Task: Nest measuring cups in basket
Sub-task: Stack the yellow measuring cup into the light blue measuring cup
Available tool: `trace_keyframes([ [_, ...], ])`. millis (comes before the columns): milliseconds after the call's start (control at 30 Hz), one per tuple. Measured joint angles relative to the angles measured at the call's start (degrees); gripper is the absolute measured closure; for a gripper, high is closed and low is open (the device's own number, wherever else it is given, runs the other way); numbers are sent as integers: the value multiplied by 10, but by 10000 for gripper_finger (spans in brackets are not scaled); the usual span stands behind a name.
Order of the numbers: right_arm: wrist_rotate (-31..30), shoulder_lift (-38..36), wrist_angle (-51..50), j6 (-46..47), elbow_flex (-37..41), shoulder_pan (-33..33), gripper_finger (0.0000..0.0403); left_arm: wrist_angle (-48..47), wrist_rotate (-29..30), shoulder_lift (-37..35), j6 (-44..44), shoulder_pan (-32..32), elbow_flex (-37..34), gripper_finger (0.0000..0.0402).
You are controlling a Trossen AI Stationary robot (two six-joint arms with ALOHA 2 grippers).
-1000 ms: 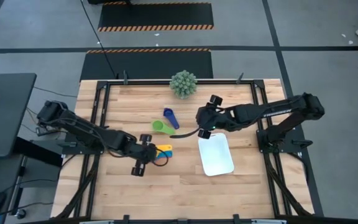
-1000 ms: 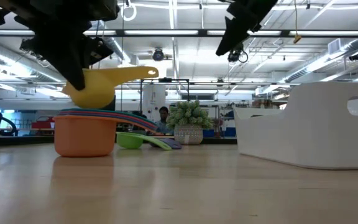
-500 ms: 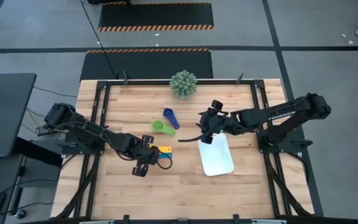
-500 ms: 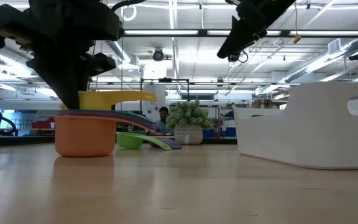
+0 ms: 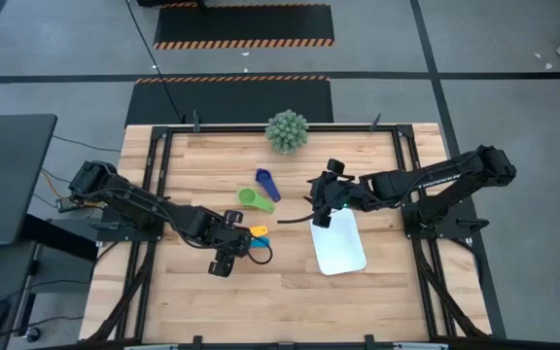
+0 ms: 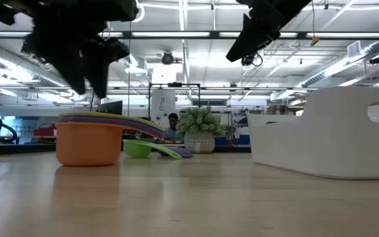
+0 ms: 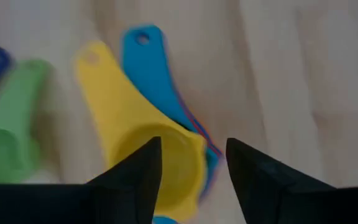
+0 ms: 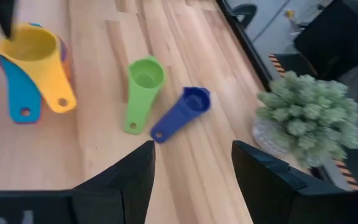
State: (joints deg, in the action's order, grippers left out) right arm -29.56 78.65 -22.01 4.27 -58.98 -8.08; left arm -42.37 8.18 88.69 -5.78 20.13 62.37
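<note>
The nested stack of measuring cups (image 6: 89, 137) is sitting on the wooden counter (image 5: 290, 282), orange cup at the bottom, yellow cup (image 7: 138, 140) lying on top with its handle fanning out beside the light blue handle (image 7: 151, 68); the stack is out on the counter, well apart from the white basket (image 5: 337, 243), which is lying toward my right arm's side; my left tool (image 7: 191, 171) is hovering just over the yellow cup, fingers parted and gripping nothing, the cup's bowl showing between them; in the level view that tool (image 6: 87, 56) is hanging clear above the stack, not touching it; two cups are lying loose beyond the stack, the green cup (image 8: 143, 84) and the dark blue cup (image 8: 185, 109), handles close together, neither one nested; the spiky green plant (image 5: 287, 130) is standing at the far edge of the counter; my right tool (image 5: 321, 199) is waiting above the counter near the basket's far end, between the loose cups and the basket; its fingers (image 8: 120, 180) are standing apart with nothing between them.
</note>
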Motion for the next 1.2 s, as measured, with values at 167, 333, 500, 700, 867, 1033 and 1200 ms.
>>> trace_keyframes([
  [167, 27, 0, 19, 4, 0, -3, 183, 56, 74, -1, -34, -21, -10, 214],
  [333, 75, 0, 63, 18, 16, -14, 183, 62, 37, -1, -56, -79, -10, 214],
  [500, 92, 0, 140, 16, 70, -34, 183, 78, -21, -1, -57, -142, -10, 214],
  [700, 92, 0, 192, 22, 114, -56, 183, 67, -53, 17, -68, -202, -10, 214],
  [867, 97, 13, 229, 20, 128, -77, 183, 73, -76, 65, -68, -218, -10, 214],
  [1033, 103, 72, 244, 6, 103, -98, 183, 79, -122, 91, -51, -218, 7, 214],
  [1200, 115, 149, 243, -19, 43, -118, 183, 84, -147, 94, -25, -204, 21, 214],
])
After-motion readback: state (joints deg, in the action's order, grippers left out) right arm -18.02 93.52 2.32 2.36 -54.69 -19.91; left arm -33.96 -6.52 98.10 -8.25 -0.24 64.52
